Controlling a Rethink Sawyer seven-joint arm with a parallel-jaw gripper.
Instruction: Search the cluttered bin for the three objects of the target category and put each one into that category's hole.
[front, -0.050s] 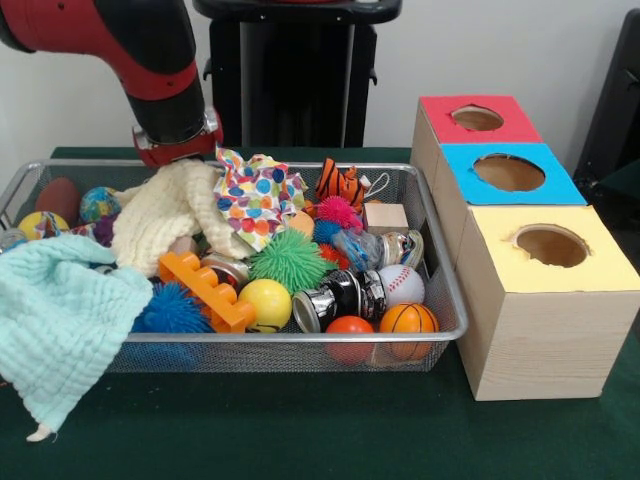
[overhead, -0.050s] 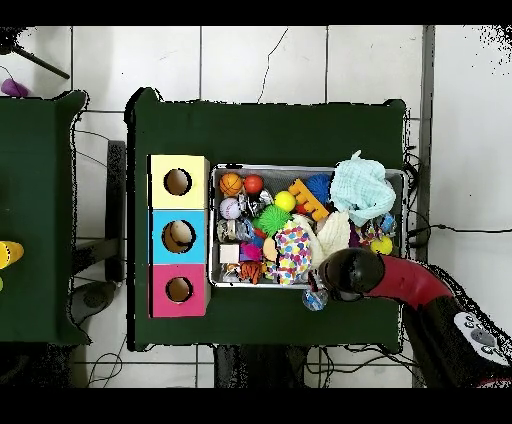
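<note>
Pincer (front, -0.050s: 170, 158) hidden behind cream cloth (front, -0.050s: 165, 215).

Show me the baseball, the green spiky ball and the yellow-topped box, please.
baseball (front, -0.050s: 401, 284), front view, on its white face beside the red stitching.
green spiky ball (front, -0.050s: 289, 260), front view, middle of its spikes.
yellow-topped box (front, -0.050s: 590, 272), front view, yellow top beside the hole.

Legible text, labels, numbers: none found in either view.
The metal cans (front, -0.050s: 340, 296) in the wire bin (front, -0.050s: 440, 290) carry dark printed bands, but no letters or figures can be made out; the three coloured box tops (front, -0.050s: 509, 172) with holes are plain, unmarked.
</note>
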